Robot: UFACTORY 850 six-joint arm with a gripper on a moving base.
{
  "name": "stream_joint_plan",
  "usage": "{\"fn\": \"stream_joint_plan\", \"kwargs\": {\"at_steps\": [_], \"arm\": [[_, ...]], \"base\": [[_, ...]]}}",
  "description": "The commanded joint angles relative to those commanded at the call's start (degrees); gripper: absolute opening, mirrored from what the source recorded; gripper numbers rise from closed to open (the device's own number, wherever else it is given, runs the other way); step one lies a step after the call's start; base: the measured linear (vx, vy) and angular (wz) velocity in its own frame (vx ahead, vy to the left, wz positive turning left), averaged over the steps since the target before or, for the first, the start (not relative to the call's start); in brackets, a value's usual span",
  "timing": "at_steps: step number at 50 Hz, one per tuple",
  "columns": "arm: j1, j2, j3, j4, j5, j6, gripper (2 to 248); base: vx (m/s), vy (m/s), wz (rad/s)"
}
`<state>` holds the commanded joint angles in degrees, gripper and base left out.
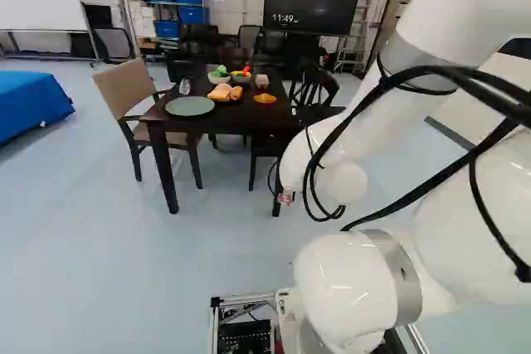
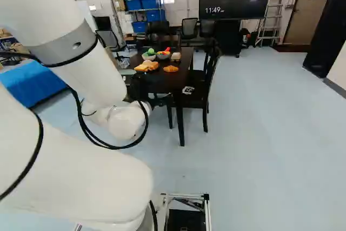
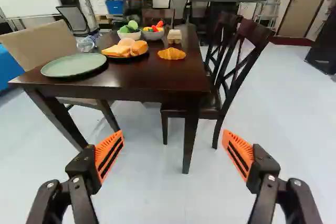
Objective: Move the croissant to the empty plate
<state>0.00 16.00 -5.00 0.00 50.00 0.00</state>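
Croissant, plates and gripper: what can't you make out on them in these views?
- Croissant: underside hidden in the wrist view, face down on the table.
- Green plate: partly behind the arm in the right base view.
- Dark plate: middle covered by bread in the wrist view.
- Gripper: fingers hidden by the arm in the left base view.

Bright, even light fills the room here, spreading a soft sheen over the pale floor (image 3: 283,129) and the dark tabletop (image 3: 152,80). Small glints sit on the white arm (image 1: 348,283); shadow darkens under the green plate (image 3: 73,65). Toward the wrist view's edge, the door (image 3: 302,6) leans outward.
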Motion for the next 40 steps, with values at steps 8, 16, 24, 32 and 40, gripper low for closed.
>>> {"fn": "stream_joint_plan", "kwargs": {"at_steps": [8,16,24,32,40], "arm": [[0.0,0.0,0.0,0.0,0.0,0.0,247],[0.0,0.0,0.0,0.0,0.0,0.0,247],[0.0,0.0,0.0,0.0,0.0,0.0,247],[0.0,0.0,0.0,0.0,0.0,0.0,247],[0.0,0.0,0.0,0.0,0.0,0.0,247]], "base": [[0.13,-0.003,-0.011],[0.123,-0.003,-0.024],[0.11,-0.029,-0.145],[0.131,-0.035,-0.17],[0.153,-0.007,-0.055]]}}
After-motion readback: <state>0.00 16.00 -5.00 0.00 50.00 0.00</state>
